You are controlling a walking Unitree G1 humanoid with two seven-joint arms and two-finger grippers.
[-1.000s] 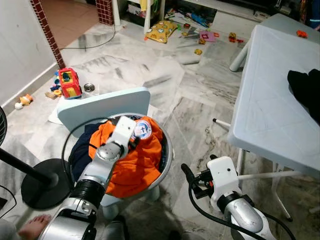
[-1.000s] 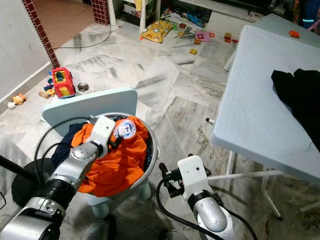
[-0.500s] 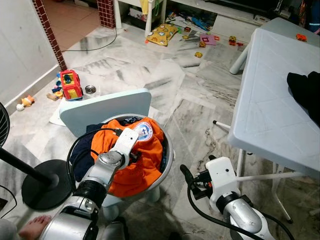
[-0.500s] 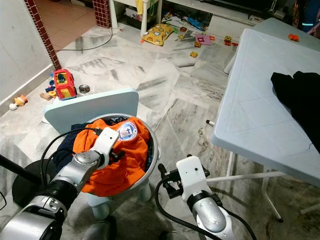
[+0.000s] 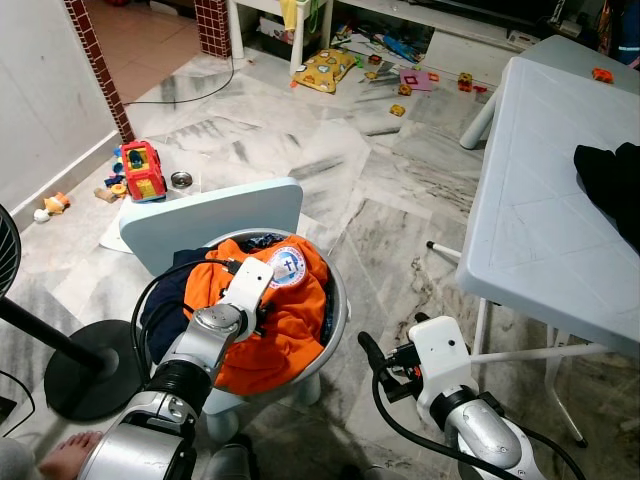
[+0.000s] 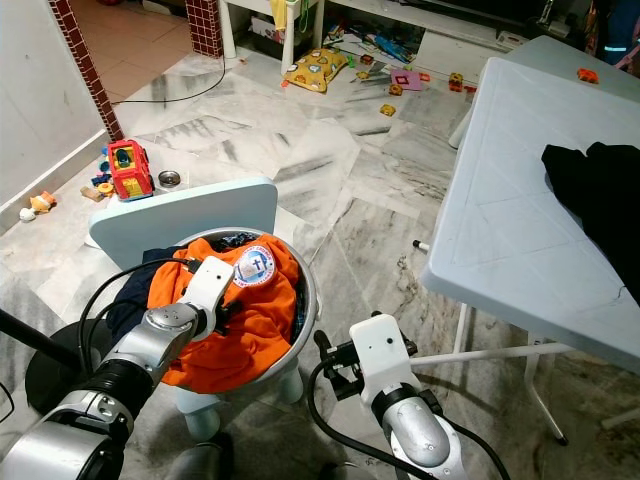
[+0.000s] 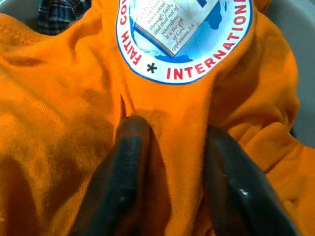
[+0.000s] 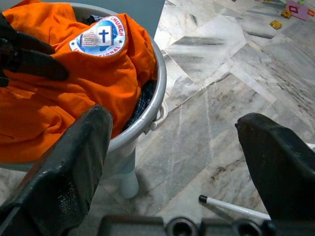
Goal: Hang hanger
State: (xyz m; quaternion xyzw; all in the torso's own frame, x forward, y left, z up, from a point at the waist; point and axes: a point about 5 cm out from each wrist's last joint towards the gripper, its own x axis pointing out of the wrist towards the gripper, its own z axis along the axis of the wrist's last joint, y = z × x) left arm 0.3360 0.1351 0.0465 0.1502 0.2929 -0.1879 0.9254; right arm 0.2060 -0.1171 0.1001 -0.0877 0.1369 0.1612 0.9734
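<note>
An orange shirt [image 5: 270, 330] with a round blue-and-white badge [image 5: 287, 265] lies on top of other clothes in a grey round basket [image 5: 338, 320]. My left gripper [image 7: 172, 128] reaches down into the basket, its two black fingers [image 7: 130, 147] pressed into the shirt with a ridge of orange cloth pinched between them. My right gripper [image 8: 172, 123] hangs low beside the basket, above the marble floor, fingers wide apart and holding nothing. A black garment [image 5: 610, 185] lies on the pale blue table [image 5: 530, 220] at the right.
A light blue board [image 5: 210, 215] leans behind the basket. A black fan base [image 5: 85, 370] and a person's foot [image 5: 65, 455] are at the lower left. A red toy truck [image 5: 140, 165] and scattered toys lie farther off. A white table leg rests on the floor.
My left gripper has dropped from above the badge down into the orange shirt and its fingers now grip a fold. The right arm has barely shifted.
</note>
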